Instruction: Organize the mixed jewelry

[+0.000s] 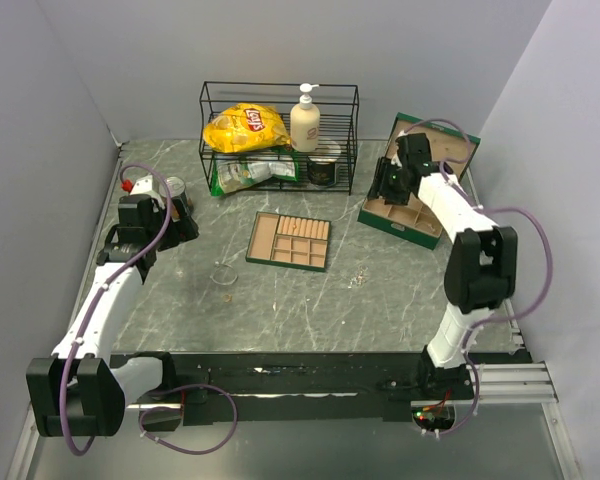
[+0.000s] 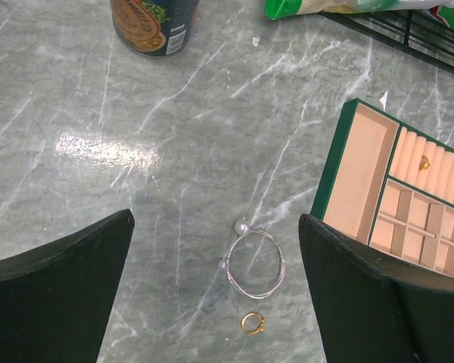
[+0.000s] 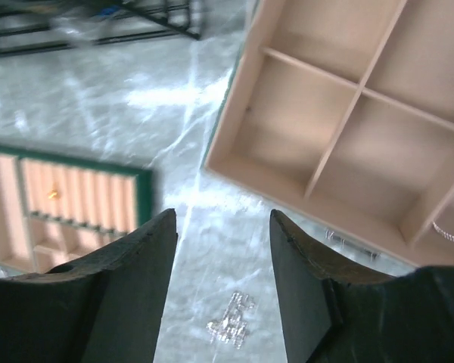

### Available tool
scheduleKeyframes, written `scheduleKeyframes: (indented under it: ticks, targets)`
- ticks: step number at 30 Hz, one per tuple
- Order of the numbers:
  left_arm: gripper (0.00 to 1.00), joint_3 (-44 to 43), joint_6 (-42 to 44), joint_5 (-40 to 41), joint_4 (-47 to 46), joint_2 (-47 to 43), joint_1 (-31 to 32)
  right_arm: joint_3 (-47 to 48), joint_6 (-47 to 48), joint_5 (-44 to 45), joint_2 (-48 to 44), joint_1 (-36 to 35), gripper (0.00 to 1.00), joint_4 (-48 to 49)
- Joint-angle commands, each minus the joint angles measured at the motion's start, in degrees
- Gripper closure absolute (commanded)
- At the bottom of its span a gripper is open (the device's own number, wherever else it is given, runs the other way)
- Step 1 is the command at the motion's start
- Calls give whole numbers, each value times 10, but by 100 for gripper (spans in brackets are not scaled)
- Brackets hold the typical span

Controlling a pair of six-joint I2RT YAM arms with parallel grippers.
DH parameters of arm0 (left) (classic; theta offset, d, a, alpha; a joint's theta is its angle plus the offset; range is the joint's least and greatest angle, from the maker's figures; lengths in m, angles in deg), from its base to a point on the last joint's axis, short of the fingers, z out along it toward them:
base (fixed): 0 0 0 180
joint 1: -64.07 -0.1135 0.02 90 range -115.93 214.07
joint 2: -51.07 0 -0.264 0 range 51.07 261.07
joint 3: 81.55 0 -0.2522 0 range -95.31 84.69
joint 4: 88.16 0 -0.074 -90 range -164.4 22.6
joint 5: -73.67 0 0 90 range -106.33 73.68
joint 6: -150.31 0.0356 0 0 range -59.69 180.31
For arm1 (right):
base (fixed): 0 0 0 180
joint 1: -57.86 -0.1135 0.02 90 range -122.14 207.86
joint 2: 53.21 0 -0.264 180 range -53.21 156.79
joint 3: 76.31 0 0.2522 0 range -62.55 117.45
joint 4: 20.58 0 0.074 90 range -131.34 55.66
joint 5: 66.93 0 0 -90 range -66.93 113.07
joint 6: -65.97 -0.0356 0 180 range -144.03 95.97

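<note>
We see thin silver hoops (image 2: 256, 265) lying flat on the worktop (image 2: 136, 189). A small pearl bead (image 2: 241, 226) touches their far edge, and a gold ring (image 2: 253, 323) lies just beside them on the near side. They lie between the two fingers of the left gripper (image 2: 216, 227), which is released: its jaws stand wide apart and hold nothing. To the right of the hoops, near but not touching, is the flat tan tray (image 2: 363, 174) with a green rim. A small gold bit (image 2: 424, 161) sits in its ribbed section. A printed can (image 2: 153, 26) stands farther off.

In the right wrist view a small sparkling piece (image 3: 231, 321) lies on the bare worktop, near the corner of the jewelry box (image 3: 287, 113). A fine pale chain (image 3: 450, 233) lies in one of the box's tan compartments, at the right edge of the picture. The right gripper (image 3: 221, 219) hangs above this spot with its jaws apart and nothing between them. In the top view a wire rack (image 1: 340, 150) stands at the back of the worktop.
</note>
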Motion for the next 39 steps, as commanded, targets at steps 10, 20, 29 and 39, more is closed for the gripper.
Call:
scheduleKeyframes:
  ticks: [10,20,29,39]
  targets:
    - [2,8,-64,-39,44,64,7,-171,-36,-13,-172,-53,40,54]
    - [12,21,-147,15,31,115,75,-225,-49,-45,-208,-59,41,63]
    - [28,46,-148,8,-13,153,88,-230,-39,-52,-208,-59,41,57]
    - [44,61,-172,15,-15,175,116,-241,-42,-67,-200,-59,41,63]
